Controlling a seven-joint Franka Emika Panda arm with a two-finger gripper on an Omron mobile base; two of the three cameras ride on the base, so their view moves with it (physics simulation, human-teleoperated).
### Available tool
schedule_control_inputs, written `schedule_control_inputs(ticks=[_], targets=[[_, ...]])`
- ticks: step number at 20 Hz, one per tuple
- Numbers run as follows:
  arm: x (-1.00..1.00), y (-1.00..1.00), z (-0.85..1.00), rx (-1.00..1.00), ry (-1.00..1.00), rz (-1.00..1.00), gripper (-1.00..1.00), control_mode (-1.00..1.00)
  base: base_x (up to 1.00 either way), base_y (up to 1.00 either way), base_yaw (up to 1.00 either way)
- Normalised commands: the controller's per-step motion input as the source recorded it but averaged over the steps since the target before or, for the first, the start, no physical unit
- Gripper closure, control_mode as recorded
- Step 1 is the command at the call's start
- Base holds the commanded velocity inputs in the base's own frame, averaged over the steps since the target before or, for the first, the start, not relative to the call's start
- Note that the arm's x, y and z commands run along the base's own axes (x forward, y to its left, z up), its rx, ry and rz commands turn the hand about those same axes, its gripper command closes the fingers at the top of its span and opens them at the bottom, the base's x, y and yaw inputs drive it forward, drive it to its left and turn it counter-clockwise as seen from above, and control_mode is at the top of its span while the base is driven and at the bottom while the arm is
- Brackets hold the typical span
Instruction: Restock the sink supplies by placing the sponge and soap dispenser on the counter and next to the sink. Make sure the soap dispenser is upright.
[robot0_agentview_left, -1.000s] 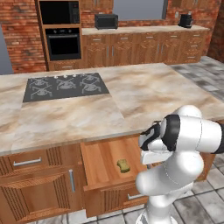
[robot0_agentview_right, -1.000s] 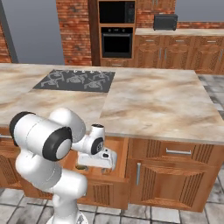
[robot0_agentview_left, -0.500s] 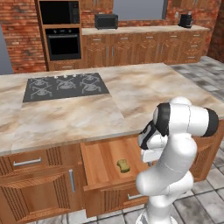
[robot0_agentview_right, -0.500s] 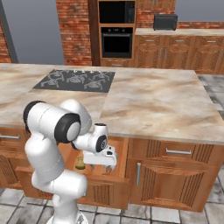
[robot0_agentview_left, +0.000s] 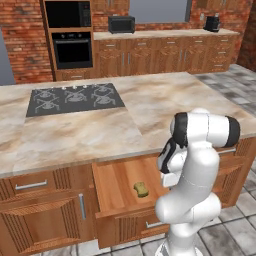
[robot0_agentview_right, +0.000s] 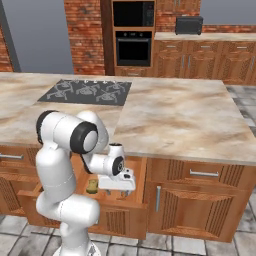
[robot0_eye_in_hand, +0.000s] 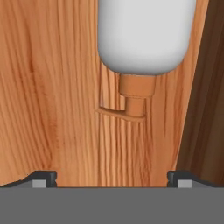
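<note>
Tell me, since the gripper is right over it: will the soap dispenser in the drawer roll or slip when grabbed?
The soap dispenser lies on its side on the drawer floor, so its rounded body may well roll if nudged. Its smooth pale surface looks slippery. The narrow pump top seems a poor hold.

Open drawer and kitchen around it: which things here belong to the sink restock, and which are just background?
Belongs to the job:
- sponge, lying in the open drawer
- soap dispenser, on its side on the drawer floor
- pincer, open above the drawer

Just there:
- hob on the island worktop
- wall oven
- toaster on the far worktop
</note>
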Motion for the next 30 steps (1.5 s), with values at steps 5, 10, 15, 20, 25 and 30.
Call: schedule_control_inputs(ticks=[5, 10, 15, 20, 25, 30], targets=[[0.0, -0.11, -0.07, 0.0, 0.0, -0.03, -1.0, -1.0, 0.0, 0.0, 0.0], [0.06, -0.11, -0.08, 0.0, 0.0, -0.02, -1.0, -1.0, 0.0, 0.0, 0.0], [0.1, -0.03, -0.1, 0.0, 0.0, 0.0, -1.0, -1.0, 0.0, 0.0, 0.0], [0.22, 0.0, -0.12, 0.0, 0.0, 0.0, -1.0, -1.0, 0.0, 0.0, 0.0], [0.12, 0.0, -0.09, 0.0, -0.01, 0.0, -1.0, -1.0, 0.0, 0.0, 0.0], [0.0, 0.11, 0.0, 0.0, -0.06, 0.0, -1.0, -1.0, 0.0, 0.0, 0.0]])
